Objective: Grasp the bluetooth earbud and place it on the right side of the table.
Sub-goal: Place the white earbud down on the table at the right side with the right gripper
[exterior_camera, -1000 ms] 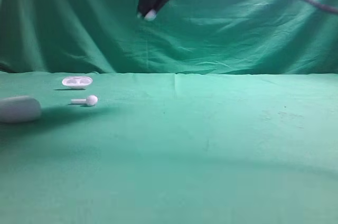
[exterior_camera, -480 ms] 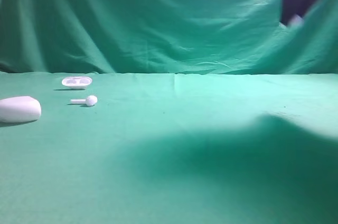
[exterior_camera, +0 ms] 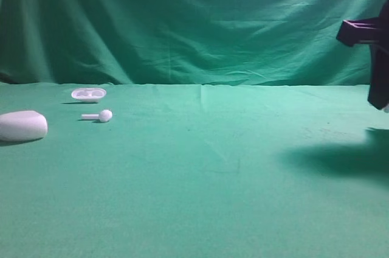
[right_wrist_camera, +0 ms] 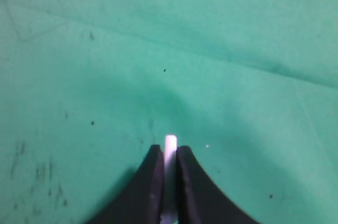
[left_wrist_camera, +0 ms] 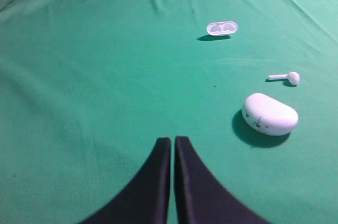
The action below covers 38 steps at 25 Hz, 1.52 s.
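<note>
While the right end effector (right_wrist_camera: 169,152) hangs above the table's (exterior_camera: 243,148) right side, it pinches the bluetooth earbud (right_wrist_camera: 170,147) by its stem. Released from up here, the earbud could bounce or roll away. Left end effector (left_wrist_camera: 172,145) closed, empty.

Even soft light; broad shadow right on table (exterior_camera: 200,209) (slightly blurred).
</note>
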Available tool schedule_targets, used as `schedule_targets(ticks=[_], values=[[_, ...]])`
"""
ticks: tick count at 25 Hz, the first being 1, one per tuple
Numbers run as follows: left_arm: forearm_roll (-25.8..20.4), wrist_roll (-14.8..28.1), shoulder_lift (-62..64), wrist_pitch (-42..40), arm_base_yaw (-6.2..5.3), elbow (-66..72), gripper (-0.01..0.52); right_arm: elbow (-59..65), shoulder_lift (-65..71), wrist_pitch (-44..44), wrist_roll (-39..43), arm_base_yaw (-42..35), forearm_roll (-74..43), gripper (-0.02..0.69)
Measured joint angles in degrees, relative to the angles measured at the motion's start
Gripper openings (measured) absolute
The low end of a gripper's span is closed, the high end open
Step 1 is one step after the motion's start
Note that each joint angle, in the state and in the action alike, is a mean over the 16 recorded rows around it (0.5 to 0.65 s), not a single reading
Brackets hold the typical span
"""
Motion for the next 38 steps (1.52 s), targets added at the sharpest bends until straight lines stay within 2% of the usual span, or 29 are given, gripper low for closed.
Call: schedule_targets(ticks=[4, 7, 19, 23, 29, 32, 35, 38], values=[[0.0, 0.0, 0.0, 0.0, 0.0, 0.0, 0.0, 0.59, 1.45, -3.56, 0.03, 0.0, -0.91, 0.025], [0.0, 0.0, 0.0, 0.0, 0.0, 0.0, 0.0, 0.61, 2.43, -5.17, 0.07, 0.0, -1.12, 0.074], [0.0, 0.0, 0.0, 0.0, 0.0, 0.0, 0.0, 0.61, 3.6, -5.79, 0.28, 0.0, -0.54, 0.432], [0.0, 0.0, 0.0, 0.0, 0.0, 0.0, 0.0, 0.61, 2.2, -5.01, 0.31, 0.0, 0.3, 0.508], [0.0, 0.0, 0.0, 0.0, 0.0, 0.0, 0.0, 0.6, -2.18, -2.43, 0.35, 0.0, 1.73, 0.53], [0.0, 0.0, 0.0, 0.0, 0.0, 0.0, 0.0, 0.44, -5.71, 0.11, 0.35, 0.0, 2.78, 0.514], [0.0, 0.0, 0.0, 0.0, 0.0, 0.0, 0.0, 0.02, -10.03, 3.72, 0.35, 0.0, 4.06, 0.453], [0.0, 0.0, 0.0, 0.0, 0.0, 0.0, 0.0, -0.57, -15.03, 8.69, 0.32, 0.0, 5.52, 0.361]])
